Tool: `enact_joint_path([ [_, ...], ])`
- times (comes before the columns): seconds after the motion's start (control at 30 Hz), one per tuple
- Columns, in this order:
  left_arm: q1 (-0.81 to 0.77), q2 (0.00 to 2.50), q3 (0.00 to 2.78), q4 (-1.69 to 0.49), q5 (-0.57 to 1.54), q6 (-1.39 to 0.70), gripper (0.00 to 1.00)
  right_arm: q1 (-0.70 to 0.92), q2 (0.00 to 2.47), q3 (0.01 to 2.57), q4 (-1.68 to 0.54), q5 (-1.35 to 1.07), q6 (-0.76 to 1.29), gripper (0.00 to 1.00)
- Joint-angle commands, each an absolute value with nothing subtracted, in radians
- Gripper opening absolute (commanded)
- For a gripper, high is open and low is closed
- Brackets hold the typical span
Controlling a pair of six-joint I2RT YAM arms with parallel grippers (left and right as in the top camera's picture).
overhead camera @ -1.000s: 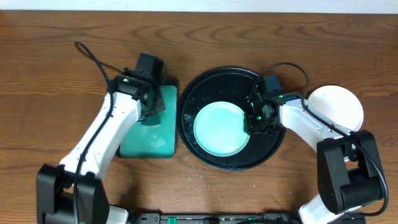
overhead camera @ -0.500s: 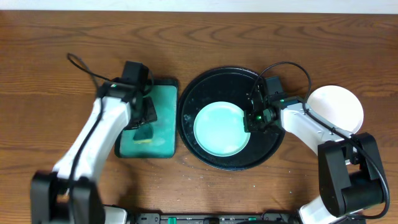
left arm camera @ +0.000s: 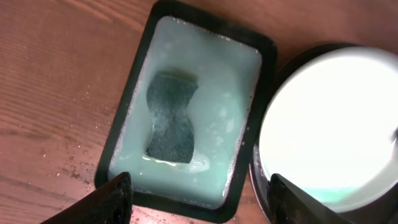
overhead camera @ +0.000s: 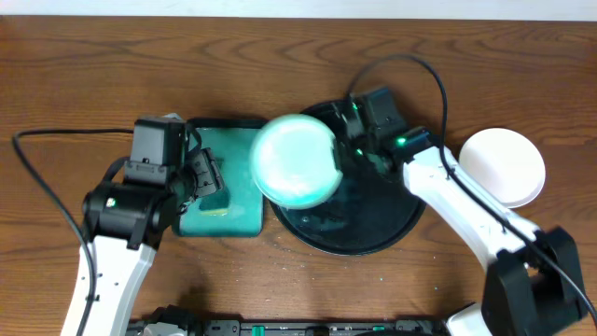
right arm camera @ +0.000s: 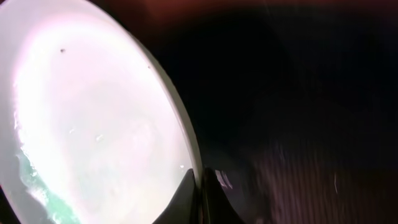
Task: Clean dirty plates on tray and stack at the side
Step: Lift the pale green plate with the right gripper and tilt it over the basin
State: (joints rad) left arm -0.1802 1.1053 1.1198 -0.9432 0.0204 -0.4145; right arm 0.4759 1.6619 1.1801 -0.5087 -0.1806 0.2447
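Right tool [right arm camera: 202, 186] clamped on rim of plate [overhead camera: 297, 161], held raised just right of sponge [left arm camera: 171, 118]; left tool [left arm camera: 202, 205] spread apart over sponge, nearer for scrubbing.

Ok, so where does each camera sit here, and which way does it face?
Overhead: fixed above the table, looking straight down; both arms show, the left gripper by the teal tray, the right gripper shut on a plate.
Left wrist: faces down at the sponge in the teal tray; its two open fingertips show at the bottom.
Right wrist: pressed close to the plate, black tray behind; its shut fingers show.
Shared: all three show that plate.
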Motion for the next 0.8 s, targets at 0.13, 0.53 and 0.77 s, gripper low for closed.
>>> enact_joint_path([
  [0.13,-0.178,1.078,1.143,-0.950,0.019,-0.408,0.81,0.700,1.691,1.223,-0.202,0.059,0.170,0.01],
  [0.53,-0.178,1.079,1.143,-0.950,0.019,-0.408,0.82,0.899,1.768,1.223,0.094,0.537,-0.141,0.01],
  [0.77,-0.178,1.079,1.143,-0.950,0.019,-0.408,0.82,0.953,1.703,1.223,0.117,0.662,-0.239,0.01],
])
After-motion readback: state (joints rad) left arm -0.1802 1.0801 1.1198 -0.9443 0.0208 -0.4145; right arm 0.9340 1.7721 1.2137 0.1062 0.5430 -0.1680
